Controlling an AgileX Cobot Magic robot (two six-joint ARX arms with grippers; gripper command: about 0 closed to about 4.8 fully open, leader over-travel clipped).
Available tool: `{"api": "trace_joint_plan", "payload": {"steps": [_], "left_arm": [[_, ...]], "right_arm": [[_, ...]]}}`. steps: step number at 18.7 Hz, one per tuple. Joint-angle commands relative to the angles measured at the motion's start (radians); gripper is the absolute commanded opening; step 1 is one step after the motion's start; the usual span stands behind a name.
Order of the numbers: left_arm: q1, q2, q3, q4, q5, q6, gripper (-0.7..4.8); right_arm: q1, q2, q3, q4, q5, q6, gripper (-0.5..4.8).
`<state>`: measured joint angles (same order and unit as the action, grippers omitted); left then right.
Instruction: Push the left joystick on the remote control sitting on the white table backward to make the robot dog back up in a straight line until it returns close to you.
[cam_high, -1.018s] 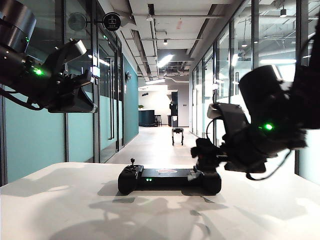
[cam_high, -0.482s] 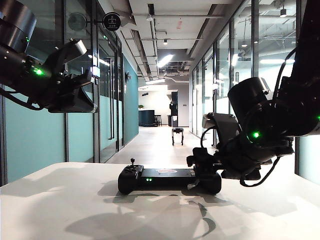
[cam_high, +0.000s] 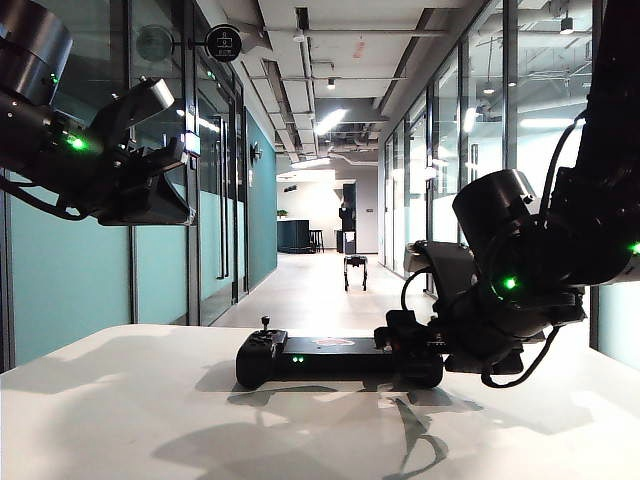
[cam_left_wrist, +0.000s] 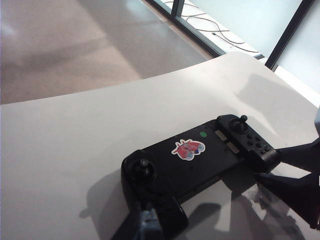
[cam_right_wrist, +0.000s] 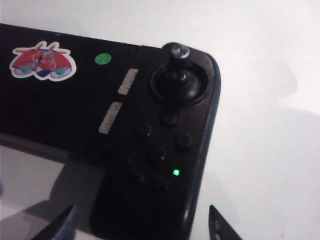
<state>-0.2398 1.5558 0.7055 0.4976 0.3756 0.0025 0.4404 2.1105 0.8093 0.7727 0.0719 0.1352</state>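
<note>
Currently the right end effector (cam_right_wrist: 140, 225), fingers wide, straddles one handle of the remote control (cam_high: 335, 357) on the counter (cam_high: 120, 410); the left end effector (cam_left_wrist: 142, 227), its opening unclear, hovers raised.

The remote control (cam_high: 335, 358) is a wide black gamepad lying flat on the white table (cam_high: 120, 420), well in from the near edge and about midway between its side edges. A red sticker and a green dot mark its flat middle section, and small green lights glow on its front. The left joystick (cam_high: 265, 324), a thin black stick with a knobbed tip, stands upright on the left handle. The robot dog (cam_high: 355, 271), small and dark, stands on four legs far down the corridor floor.
</note>
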Motion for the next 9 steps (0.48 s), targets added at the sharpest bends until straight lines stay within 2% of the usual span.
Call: {"api": "trace_joint_plan", "payload": {"steps": [1, 9], "left_arm": [[-0.001, -0.002, 0.004, 0.012, 0.007, -0.003, -0.05], [-0.001, -0.002, 0.004, 0.011, 0.007, -0.003, -0.05]], "right_arm": [[0.001, 0.009, 0.018, 0.018, 0.001, 0.003, 3.33], [0.001, 0.043, 0.067, 0.018, -0.002, 0.003, 3.33]]}}
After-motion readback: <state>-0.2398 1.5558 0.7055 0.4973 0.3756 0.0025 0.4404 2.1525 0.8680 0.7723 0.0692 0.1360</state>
